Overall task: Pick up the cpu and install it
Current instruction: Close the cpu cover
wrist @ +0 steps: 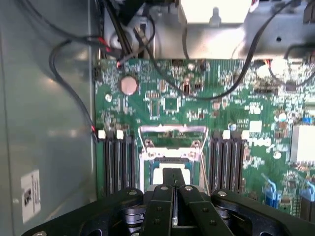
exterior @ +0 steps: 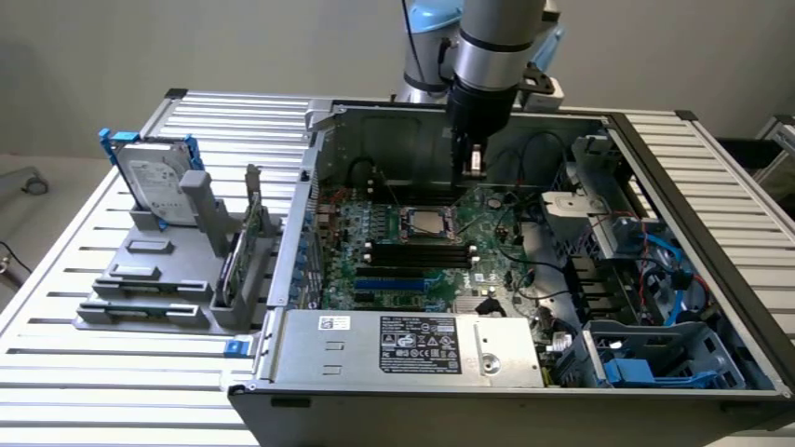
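The cpu [exterior: 423, 222] is a small pale silvery square lying flat in the dark metal-framed socket [exterior: 424, 209] in the middle of the motherboard, inside the open computer case. My gripper [exterior: 475, 169] hangs over the board, a little behind the socket and towards the exterior view's right, well above it. In the wrist view the black fingers [wrist: 162, 196] are pressed together with nothing between them. Just past the gripper [wrist: 173, 183], part of the cpu [wrist: 158, 172] shows inside the socket's wire frame [wrist: 172, 131].
Black memory slots [wrist: 118, 162] flank the socket. Loose black cables [wrist: 162, 73] cross the board's far part. Case walls [exterior: 311, 186] enclose the board. A power supply box [exterior: 410, 345] fills the case front. A blue-framed hard drive [exterior: 155, 177] stands in a grey rack at the exterior view's left.
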Available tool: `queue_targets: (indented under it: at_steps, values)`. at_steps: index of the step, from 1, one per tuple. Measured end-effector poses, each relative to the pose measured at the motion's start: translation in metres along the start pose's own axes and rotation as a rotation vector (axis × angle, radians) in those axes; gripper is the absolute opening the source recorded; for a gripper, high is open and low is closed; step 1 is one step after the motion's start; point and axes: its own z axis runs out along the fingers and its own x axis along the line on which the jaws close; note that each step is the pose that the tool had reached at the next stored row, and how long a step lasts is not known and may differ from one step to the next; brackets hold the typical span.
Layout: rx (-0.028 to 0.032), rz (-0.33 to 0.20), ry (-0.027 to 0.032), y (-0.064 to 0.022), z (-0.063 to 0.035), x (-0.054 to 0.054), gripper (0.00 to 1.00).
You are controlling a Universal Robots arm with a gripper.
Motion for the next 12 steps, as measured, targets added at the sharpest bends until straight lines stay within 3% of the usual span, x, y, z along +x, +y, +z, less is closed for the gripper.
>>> queue_targets:
  at_steps: [4,12]
  values:
    - [0.0,0.0,0.0003,0.0169,-0.004,0.0,0.11]
    - [0.0001,-0.001,0.0005,0.0386,-0.0042,0.0,0.11]
